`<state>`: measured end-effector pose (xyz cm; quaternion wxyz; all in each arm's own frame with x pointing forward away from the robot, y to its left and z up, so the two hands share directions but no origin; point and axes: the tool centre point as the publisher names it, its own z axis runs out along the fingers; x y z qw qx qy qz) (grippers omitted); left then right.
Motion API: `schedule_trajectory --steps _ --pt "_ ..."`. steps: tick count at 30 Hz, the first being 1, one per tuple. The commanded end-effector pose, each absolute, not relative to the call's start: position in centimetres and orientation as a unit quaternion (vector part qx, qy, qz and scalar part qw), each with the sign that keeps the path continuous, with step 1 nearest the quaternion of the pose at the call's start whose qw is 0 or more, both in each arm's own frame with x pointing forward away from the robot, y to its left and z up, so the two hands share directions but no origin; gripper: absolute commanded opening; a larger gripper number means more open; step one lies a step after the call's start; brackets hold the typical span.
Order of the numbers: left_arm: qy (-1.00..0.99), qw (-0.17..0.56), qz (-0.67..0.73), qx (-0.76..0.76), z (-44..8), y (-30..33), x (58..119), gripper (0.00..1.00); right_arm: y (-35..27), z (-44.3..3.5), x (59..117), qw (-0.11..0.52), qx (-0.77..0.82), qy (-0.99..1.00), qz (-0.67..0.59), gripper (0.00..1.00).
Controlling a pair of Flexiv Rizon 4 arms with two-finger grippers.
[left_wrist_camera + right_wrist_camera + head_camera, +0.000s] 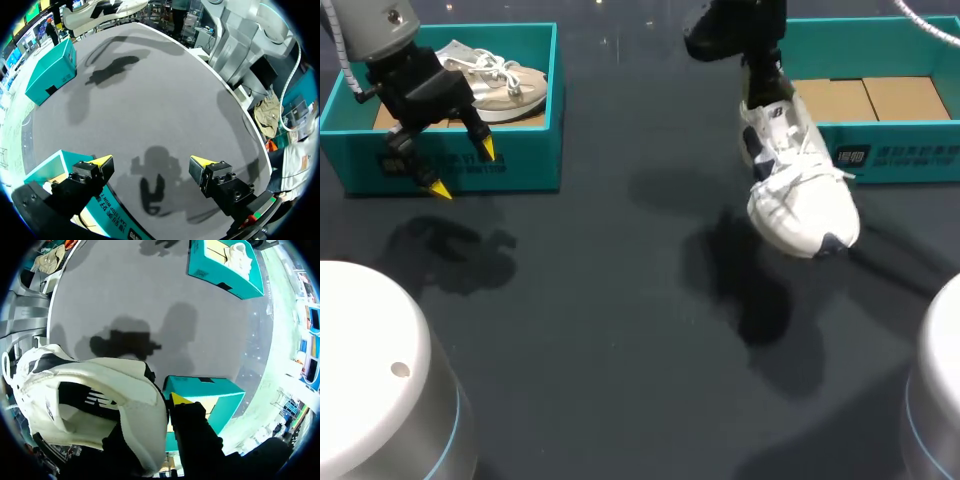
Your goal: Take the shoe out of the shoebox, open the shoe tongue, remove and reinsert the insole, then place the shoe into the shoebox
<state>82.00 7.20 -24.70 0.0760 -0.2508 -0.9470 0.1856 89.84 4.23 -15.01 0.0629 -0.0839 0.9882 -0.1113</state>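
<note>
A white shoe point(800, 185) with dark accents hangs toe-down above the table, just in front of the right teal shoebox point(900, 155). My right gripper point(765, 95) is shut on its heel collar. In the right wrist view one yellow fingertip point(180, 399) shows outside the white shoe point(95, 400); the other is hidden inside it. My left gripper point(464, 169) stands open and holds nothing, over the front wall of the left teal shoebox point(535, 150). A beige shoe point(495, 80) lies in that box. In the left wrist view the left gripper point(152, 162) has only bare table between its fingers.
The right shoebox shows only brown cardboard point(865, 98) inside. Dark tabletop point(620, 300) stretches between and in front of the two boxes. Two white rounded arm bases point(365, 380) stand at the near corners.
</note>
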Motion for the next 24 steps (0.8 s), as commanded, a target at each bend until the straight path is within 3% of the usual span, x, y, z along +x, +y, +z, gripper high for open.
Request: schedule_trajectory --steps 1,4,20,24 --pt "-0.947 0.075 0.185 -0.251 -24.7 7.2 81.9 1.00 1.7 -12.0 92.9 0.047 -0.088 0.987 -0.128 0.00" --pt "-0.947 0.075 0.185 -0.251 -24.7 7.2 81.9 1.00 -0.9 -10.7 94.4 0.076 -0.113 0.984 -0.113 0.00" --pt "-0.947 0.075 0.185 -0.251 -24.7 7.2 81.9 1.00 -0.9 -10.7 94.4 0.076 -0.113 0.984 -0.113 0.00" --pt "-0.947 0.075 0.185 -0.251 -24.7 7.2 81.9 1.00 -5.6 -9.7 95.9 0.072 -0.106 0.982 -0.138 0.00"
